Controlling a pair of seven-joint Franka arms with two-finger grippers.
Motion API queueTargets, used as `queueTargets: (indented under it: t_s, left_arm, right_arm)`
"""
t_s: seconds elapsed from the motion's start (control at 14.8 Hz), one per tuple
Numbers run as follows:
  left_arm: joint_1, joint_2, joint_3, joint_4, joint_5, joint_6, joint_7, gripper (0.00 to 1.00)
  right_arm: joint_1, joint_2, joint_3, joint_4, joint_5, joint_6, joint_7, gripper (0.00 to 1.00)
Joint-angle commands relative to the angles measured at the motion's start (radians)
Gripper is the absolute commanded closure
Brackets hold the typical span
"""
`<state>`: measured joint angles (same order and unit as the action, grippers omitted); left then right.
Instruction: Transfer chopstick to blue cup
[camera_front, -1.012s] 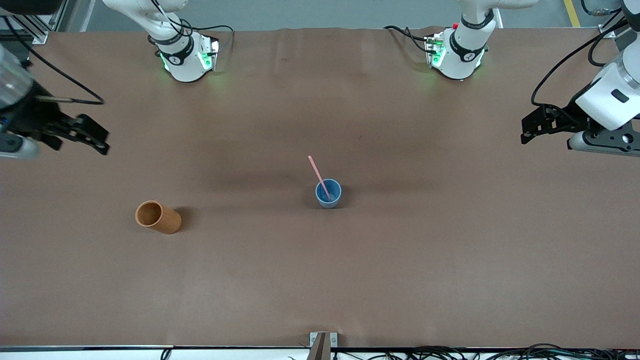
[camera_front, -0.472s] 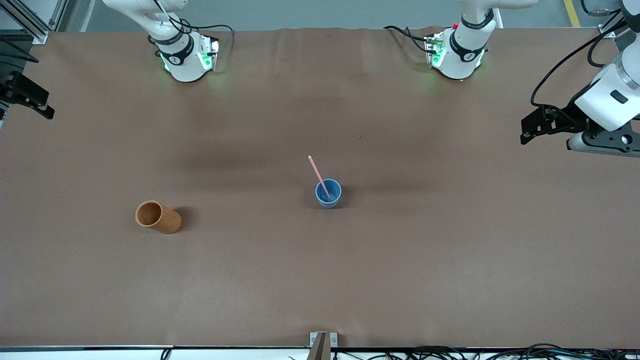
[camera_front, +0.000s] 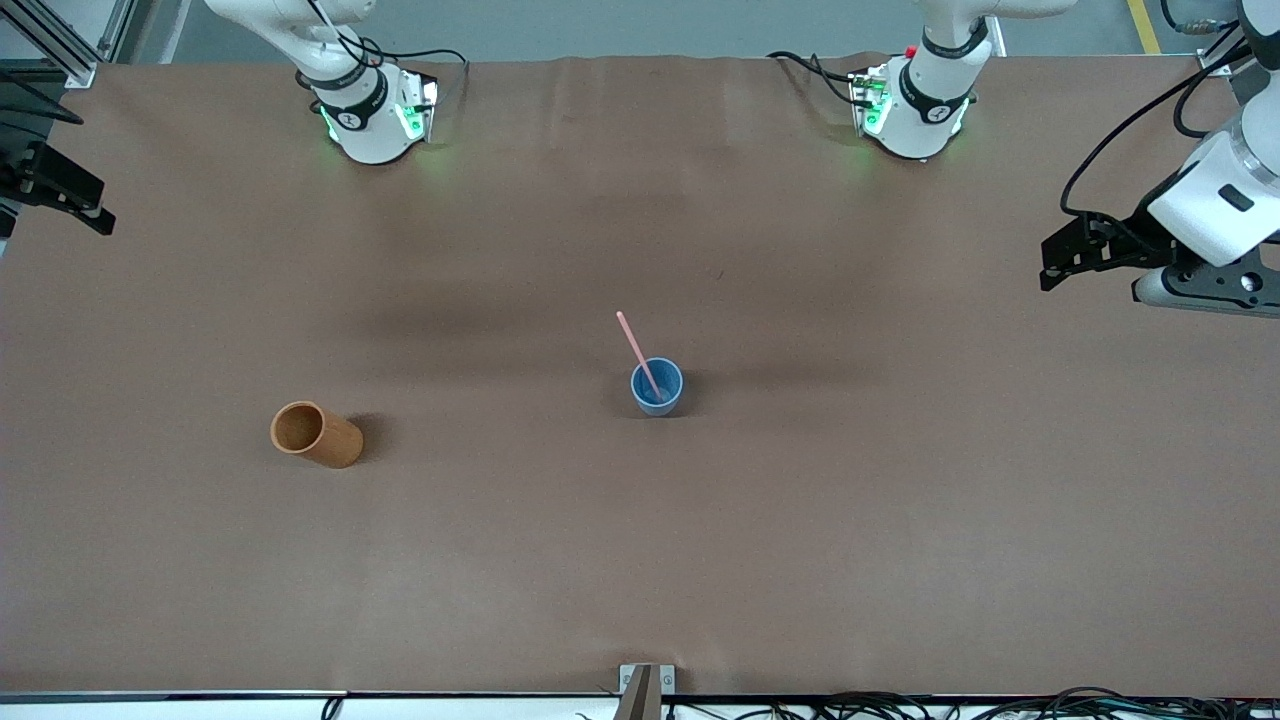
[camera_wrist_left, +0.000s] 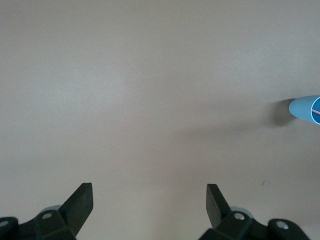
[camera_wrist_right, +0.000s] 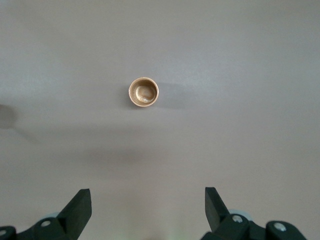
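The light blue cup (camera_front: 657, 388) stands upright near the middle of the table. A thin pale pink chopstick (camera_front: 633, 345) leans in it, its upper end tilted toward the robots' bases. My left gripper (camera_front: 1062, 262) hangs open and empty above the left arm's end of the table, far from the cup. In the left wrist view its gripper (camera_wrist_left: 150, 192) shows bare table between the fingers, and the blue cup (camera_wrist_left: 305, 108) sits at the picture's edge. My right gripper (camera_front: 75, 195) is open and empty at the right arm's end of the table.
An orange-brown cylindrical cup (camera_front: 316, 434) stands upright toward the right arm's end, a little nearer to the front camera than the blue cup. It appears from above in the right wrist view (camera_wrist_right: 144, 92). Both arm bases stand along the table's edge farthest from the camera.
The right gripper has drawn back from over the table to the right arm's end edge, then held there. The left gripper has hardly moved. Cup and chopstick are unchanged.
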<state>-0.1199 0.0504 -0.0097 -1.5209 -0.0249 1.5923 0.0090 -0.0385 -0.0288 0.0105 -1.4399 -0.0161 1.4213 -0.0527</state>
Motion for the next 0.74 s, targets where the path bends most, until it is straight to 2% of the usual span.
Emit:
queueTargets:
  t_s: [0.0,0.13,0.67]
  left_arm:
    - [0.008,0.011,-0.004,0.024,-0.009,0.0,-0.003,0.0]
    - [0.008,0.009,-0.004,0.024,-0.01,0.0,-0.003,0.0]
    - [0.009,0.009,-0.004,0.024,-0.012,0.0,-0.001,0.0]
  right_arm:
    - [-0.006,-0.016,0.0,-0.013,0.005,-0.005,0.019,0.0]
    - [-0.004,-0.014,0.0,-0.014,0.011,-0.007,0.076,0.0]
    - [0.003,-0.013,0.002,-0.022,0.022,0.001,0.057,0.0]
